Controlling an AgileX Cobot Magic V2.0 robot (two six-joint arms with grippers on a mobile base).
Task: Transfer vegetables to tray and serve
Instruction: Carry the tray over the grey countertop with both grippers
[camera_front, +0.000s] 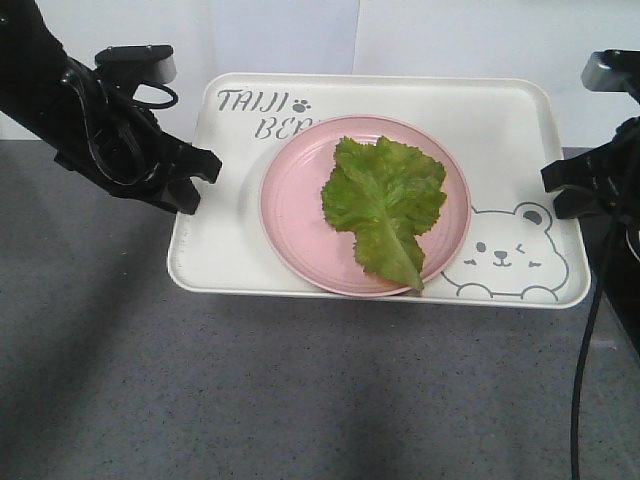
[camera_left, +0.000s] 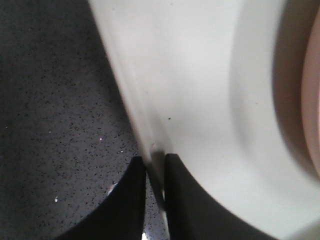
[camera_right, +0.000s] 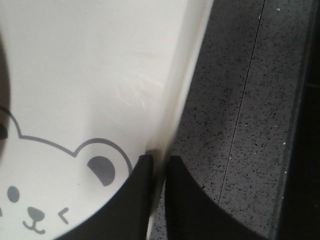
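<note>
The cream-white tray (camera_front: 510, 130) with the bear drawing is held up above the dark counter by both my grippers. A round pink plate (camera_front: 290, 200) sits on it, and the vegetables (camera_front: 385, 205), one green lettuce leaf, lie on that plate. My left gripper (camera_front: 195, 185) is shut on the tray's left rim (camera_left: 150, 135), one finger (camera_left: 125, 200) outside and one inside. My right gripper (camera_front: 560, 190) is shut on the tray's right rim (camera_right: 172, 115) in the same way, near the bear's ear (camera_right: 102, 170).
Dark speckled counter (camera_front: 250, 390) is below the tray, with a thin seam line (camera_right: 245, 95) to the right of it. A white wall (camera_front: 450, 40) runs behind. A black cable (camera_front: 590, 330) hangs from the right arm.
</note>
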